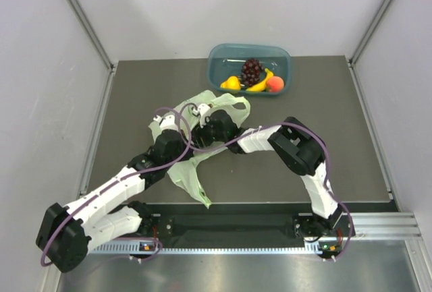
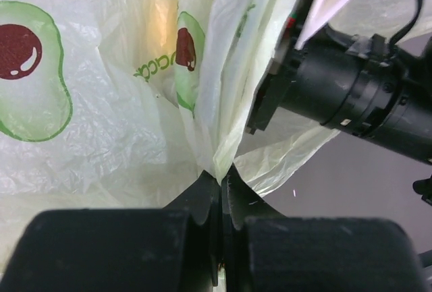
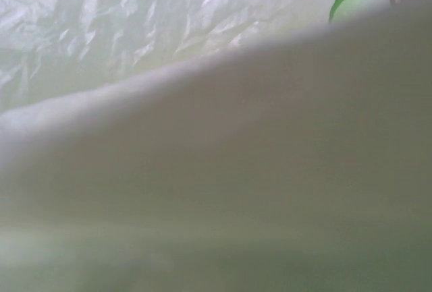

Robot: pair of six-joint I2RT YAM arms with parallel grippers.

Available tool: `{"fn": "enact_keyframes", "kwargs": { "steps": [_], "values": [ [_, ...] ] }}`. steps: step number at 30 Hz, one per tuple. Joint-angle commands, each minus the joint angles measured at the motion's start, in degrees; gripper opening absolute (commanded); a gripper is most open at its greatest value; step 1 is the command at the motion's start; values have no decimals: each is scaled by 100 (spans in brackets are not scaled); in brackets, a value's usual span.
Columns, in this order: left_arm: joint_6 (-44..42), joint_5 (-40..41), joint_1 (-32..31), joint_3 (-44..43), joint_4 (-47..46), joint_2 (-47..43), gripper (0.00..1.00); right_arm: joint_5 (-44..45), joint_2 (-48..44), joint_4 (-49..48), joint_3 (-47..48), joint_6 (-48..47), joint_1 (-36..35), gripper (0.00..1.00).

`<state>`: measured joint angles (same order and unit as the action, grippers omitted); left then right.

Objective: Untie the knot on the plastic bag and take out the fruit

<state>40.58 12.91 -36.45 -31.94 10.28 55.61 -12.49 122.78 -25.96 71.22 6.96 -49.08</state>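
The pale green plastic bag (image 1: 226, 107) lies crumpled mid-table with both grippers at it. My left gripper (image 2: 221, 179) is shut on a gathered fold of the plastic bag (image 2: 121, 123), which carries avocado prints. My right gripper (image 1: 213, 127) reaches into the bag from the right. In the right wrist view only the plastic bag (image 3: 135, 22) shows, pressed close over the lens and hiding the fingers. The knot is out of view. One orange fruit is still in the bag; the other fruit lies in the teal tub (image 1: 223, 59): purple grapes (image 1: 252, 71), a banana (image 1: 262, 83), a peach (image 1: 274, 83) and a yellow fruit (image 1: 231, 82).
The teal tub stands at the table's far edge, behind the bag. A tail of the bag (image 1: 192, 179) trails toward the near edge between the arm bases. The right arm's black wrist (image 2: 351, 96) crosses the left wrist view, close to the bag.
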Motion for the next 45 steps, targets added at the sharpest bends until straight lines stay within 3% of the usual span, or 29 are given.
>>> {"fn": "enact_keyframes", "kwargs": {
  "steps": [1,2,3,6,10,19,23,28,30,32,35,36,38,39,42,45],
  "values": [
    [29,36,-3,92,-272,-138,0,-420,-507,-715,-387,367,162,22],
    [38,71,-3,109,-273,-156,0,-482,-640,-814,-520,437,197,5],
    [47,98,-3,109,-264,-156,0,-552,-772,-867,-765,455,206,0],
    [108,300,15,57,-167,-174,0,-956,-1334,-518,-1013,587,258,0],
    [179,563,41,-31,-167,-209,0,-1921,-2080,695,-1197,552,355,0],
    [214,634,50,-426,-562,283,0,-3899,-3188,3078,-1602,-353,364,0],
    [214,608,67,-497,-633,468,0,-4358,-4102,3438,-1717,-484,364,0],
    [223,608,76,-322,-642,442,0,-4587,-5253,4318,-1199,-837,495,0],
    [292,704,85,-234,-624,371,0,-4500,-5553,4196,-963,-732,679,0],
    [424,896,94,-137,-511,249,0,-4333,-5940,3523,-891,-13,1127,0],
    [504,1073,111,-66,-387,82,0,-3385,-6284,2836,-794,534,1865,0],
    [512,1152,120,-49,-326,46,0,-2478,-6267,2815,-690,587,2128,0],
    [495,1161,138,-40,-290,-50,0,-1559,-6074,2868,-366,578,2375,0],
    [495,1153,138,-23,-264,-77,0,-911,-5655,2946,-189,596,2612,0],
    [478,1100,147,-22,-246,-165,0,-82,-4419,3508,821,569,2920,0],
    [434,1065,173,-22,-203,-261,0,369,-3100,3912,1910,648,3123,0]
  ]
}}
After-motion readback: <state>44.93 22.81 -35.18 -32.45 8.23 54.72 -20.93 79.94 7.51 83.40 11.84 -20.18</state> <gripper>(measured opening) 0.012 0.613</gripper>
